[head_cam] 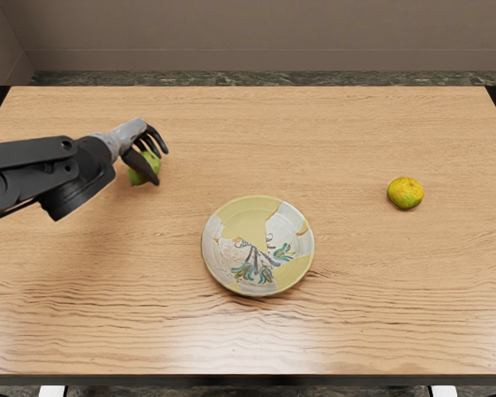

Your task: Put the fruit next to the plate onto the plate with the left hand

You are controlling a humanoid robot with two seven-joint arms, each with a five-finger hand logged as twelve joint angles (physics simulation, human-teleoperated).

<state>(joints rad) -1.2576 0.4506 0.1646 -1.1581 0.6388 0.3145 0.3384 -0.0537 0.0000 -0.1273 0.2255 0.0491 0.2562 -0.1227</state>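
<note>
A green fruit (148, 172) is clasped by the left hand (139, 149) at the left of a wooden table (331, 132).

The left arm is seen coming in from the left edge, and its dark fingers (155, 137) are curled over the top of the green fruit, with the thumb laid across its front. Whether the fruit is touching the tabletop cannot be told. A yellow and white plate (231, 219), painted with a blue-green motif, is set near the middle of the table, well apart from the hand and lower to its right. A second, yellow-orange fruit (405, 193) is seen lying alone on the wood to the right of the plate.
</note>
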